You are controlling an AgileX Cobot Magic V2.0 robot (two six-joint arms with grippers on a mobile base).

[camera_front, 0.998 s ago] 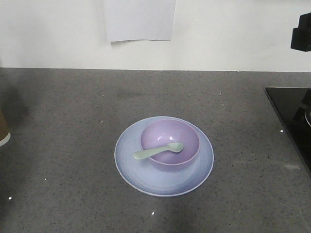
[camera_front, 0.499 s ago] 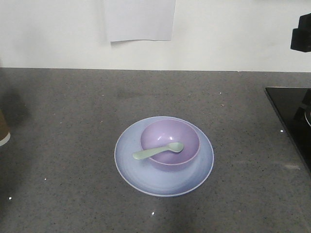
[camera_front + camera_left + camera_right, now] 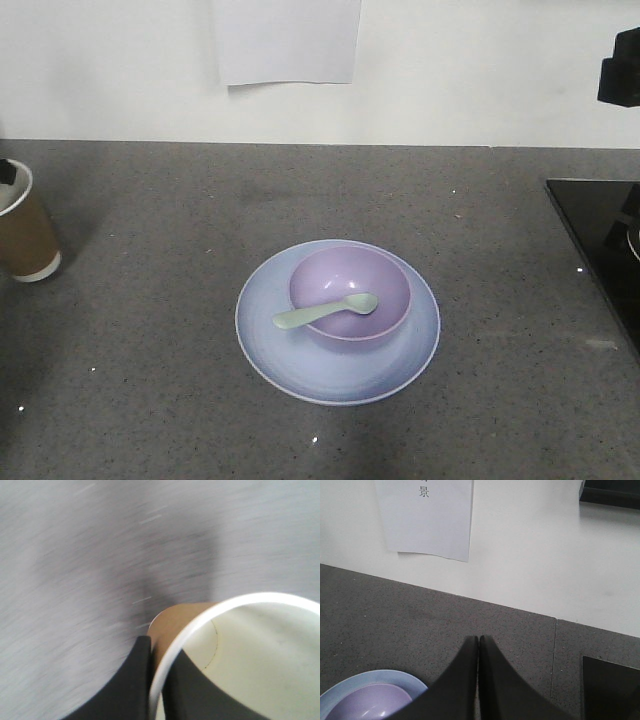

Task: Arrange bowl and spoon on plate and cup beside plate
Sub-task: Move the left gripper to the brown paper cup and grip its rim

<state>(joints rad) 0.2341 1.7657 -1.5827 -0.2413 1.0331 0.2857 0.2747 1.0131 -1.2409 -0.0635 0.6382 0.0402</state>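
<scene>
Whereas 0.5 s ago only its edge showed, cup (image 3: pixel 24 222) now mostly in view at desk (image 3: pixel 150 330) far left, w/ left fingers (image 3: pixel 131 680) clamped on rim, well apart from plate (image 3: pixel 262 330). Bowl (image 3: pixel 350 290) + spoon (image 3: pixel 322 312) already placed. Right fingers (image 3: pixel 479 680) closed, empty.

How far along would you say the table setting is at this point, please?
Done: the bowl sits on the plate, and the spoon rests in the bowl. In hand: the left gripper pinches the cup by its rim, one finger inside and one outside, far out at the counter's left edge. Left: bring the cup beside the plate and let go. The right gripper is shut and idle.
</scene>
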